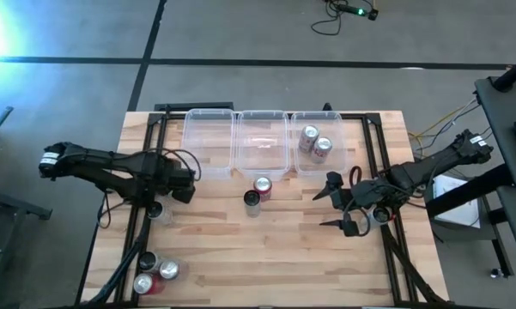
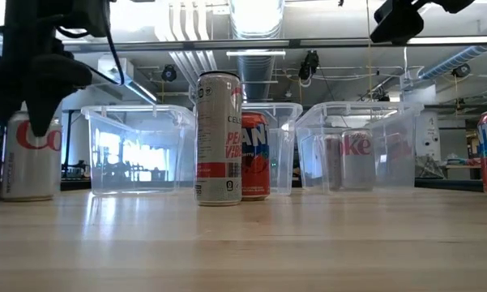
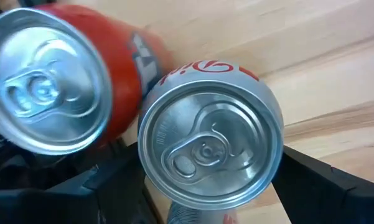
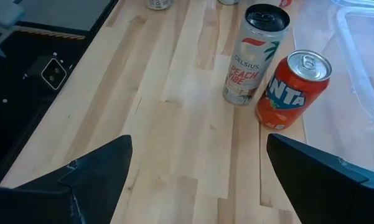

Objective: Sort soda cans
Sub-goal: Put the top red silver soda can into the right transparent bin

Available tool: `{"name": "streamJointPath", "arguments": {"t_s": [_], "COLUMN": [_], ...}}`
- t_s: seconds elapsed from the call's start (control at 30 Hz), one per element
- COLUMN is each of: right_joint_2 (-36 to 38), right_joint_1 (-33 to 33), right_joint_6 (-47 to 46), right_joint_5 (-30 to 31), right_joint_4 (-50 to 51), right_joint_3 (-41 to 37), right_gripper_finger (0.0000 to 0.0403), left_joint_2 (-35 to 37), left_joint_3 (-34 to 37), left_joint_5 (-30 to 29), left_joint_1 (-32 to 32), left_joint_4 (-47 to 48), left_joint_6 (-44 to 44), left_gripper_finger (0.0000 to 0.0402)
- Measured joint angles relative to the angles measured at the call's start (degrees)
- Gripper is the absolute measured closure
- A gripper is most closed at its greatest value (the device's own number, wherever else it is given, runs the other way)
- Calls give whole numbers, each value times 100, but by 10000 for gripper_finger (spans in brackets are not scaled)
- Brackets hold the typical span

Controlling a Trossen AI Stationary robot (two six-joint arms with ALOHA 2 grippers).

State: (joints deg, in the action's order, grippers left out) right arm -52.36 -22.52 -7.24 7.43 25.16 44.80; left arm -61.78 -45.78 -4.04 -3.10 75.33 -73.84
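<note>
Wooden tabletop [image 1: 266, 249] carried everything: near its left edge the left gripper [image 1: 157, 209] held a silver can [image 3: 210, 149], clamped between its fingers. Toward the right edge the right gripper [image 1: 348, 210] hung open, empty.

A lab or industrial workshop: above the wooden desk [image 2: 243, 243] run exposed ceiling ducts [image 2: 255, 16] and pipes, and around the desk lies bare concrete floor [image 1: 240, 30] with loose cables [image 1: 335, 17].

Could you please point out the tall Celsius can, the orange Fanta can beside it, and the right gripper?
Celsius can [image 4: 249, 59], right wrist view, on its printed side.
Fanta can [image 4: 288, 93], right wrist view, on its label.
right gripper [image 1: 330, 206], high view, between its open fingertips.
</note>
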Motion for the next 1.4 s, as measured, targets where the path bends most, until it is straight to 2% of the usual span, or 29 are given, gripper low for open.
{"name": "streamJointPath", "arguments": {"t_s": [0.4,0.7,0.97,1.4], "right_joint_2": [-2,-4,-4,-4], "right_joint_1": [-48,-48,-48,-48], "right_joint_6": [-192,-186,-184,-178], "right_joint_5": [6,6,6,8], "right_joint_4": [6,1,-2,-8], "right_joint_3": [0,-2,-2,-2], "right_gripper_finger": [35,35,35,35], "left_joint_2": [-122,-160,-160,-166], "left_joint_3": [-6,-46,-4,5], "left_joint_5": [208,247,785,751], "left_joint_1": [-16,-17,-119,-317], "left_joint_4": [-1356,-1478,-1541,-1578], "left_joint_6": [792,1202,1167,1185], "left_gripper_finger": [100,100,100,100]}}
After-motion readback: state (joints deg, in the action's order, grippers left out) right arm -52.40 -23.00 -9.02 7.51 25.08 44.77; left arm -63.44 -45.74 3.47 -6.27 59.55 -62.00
